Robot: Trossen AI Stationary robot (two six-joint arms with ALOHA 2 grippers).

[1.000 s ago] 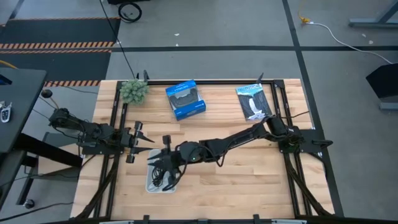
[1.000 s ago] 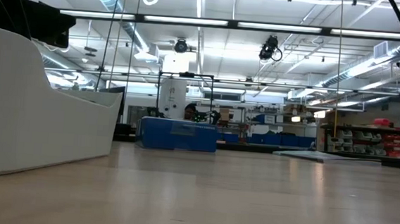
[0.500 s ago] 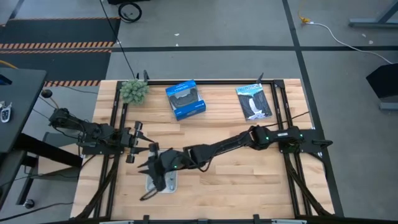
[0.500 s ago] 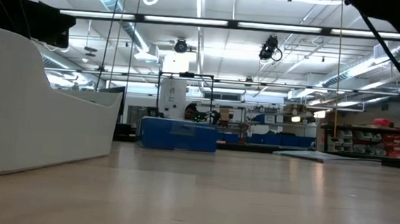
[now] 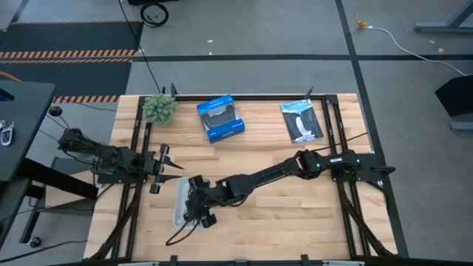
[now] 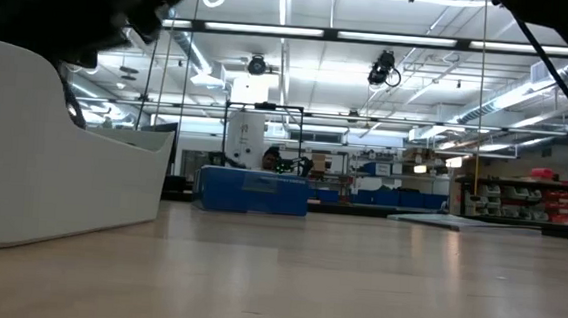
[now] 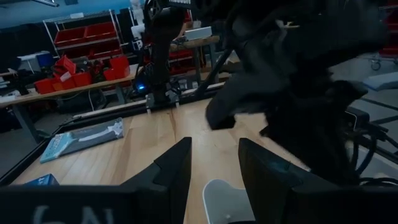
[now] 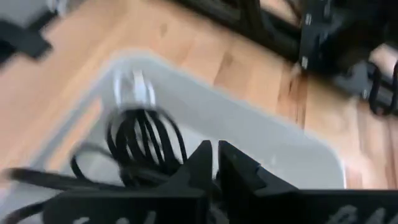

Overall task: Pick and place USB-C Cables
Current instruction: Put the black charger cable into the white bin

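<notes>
A white tray (image 5: 180, 216) sits near the table's near-left part and also shows in the low view (image 6: 53, 163). In the right wrist view a coiled black USB-C cable (image 8: 143, 140) lies in the tray (image 8: 261, 134) beside a white cable (image 8: 134, 87). My right gripper (image 5: 198, 210) reaches across the table and hovers low over the tray, fingers together (image 8: 216, 167). One black cable end (image 5: 176, 235) trails onto the table past the tray's near edge. My left gripper (image 5: 176, 168) waits open just left of the tray. Other cables are hidden. My right gripper comes at the tray from the table's right, slanting down, and its fingers (image 8: 198, 169) stand together over black cable strands (image 8: 163, 179). The fingers themselves hide the place of contact, so the part held cannot be told. The coil lies on the tray floor.
A blue box (image 5: 220, 118) and a black-and-white flat packet (image 5: 301, 120) lie along the far edge, with a small green plant (image 5: 159, 108) at the far-left corner. Black frame rails (image 5: 334, 133) run along the table's sides. Bare wood lies right of the tray.
My right arm has stretched out lower, and its gripper has gone down toward the near-right over the tray, coming into the low view's upper left. The bundle of cables seen under it has settled into the tray, and one black end now trails onto the table.
</notes>
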